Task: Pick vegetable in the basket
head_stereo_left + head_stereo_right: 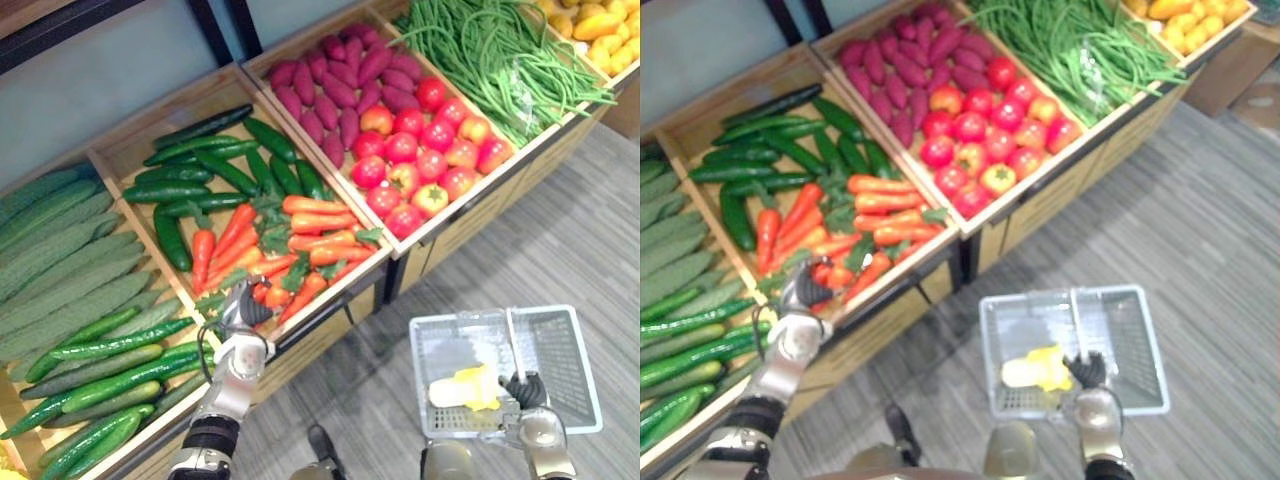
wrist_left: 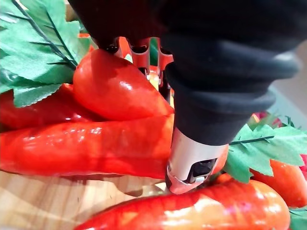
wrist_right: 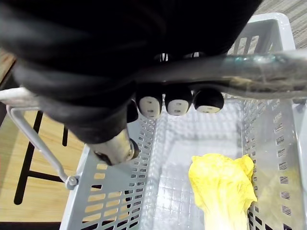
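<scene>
Left hand: fingers and thumb open among glossy orange carrots, touching them, at wooden crate front. Right hand clenches grey mesh plastic basket handle, well rightward

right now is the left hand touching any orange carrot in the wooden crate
Touching. The left wrist view shows the left hand open against a short orange carrot, fingers against its far side with no gap.

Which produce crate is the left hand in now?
The wooden crate of orange carrots and dark green cucumbers: the left hand is among the carrots at its near edge. The crate of red tomatoes is farther right.
</scene>
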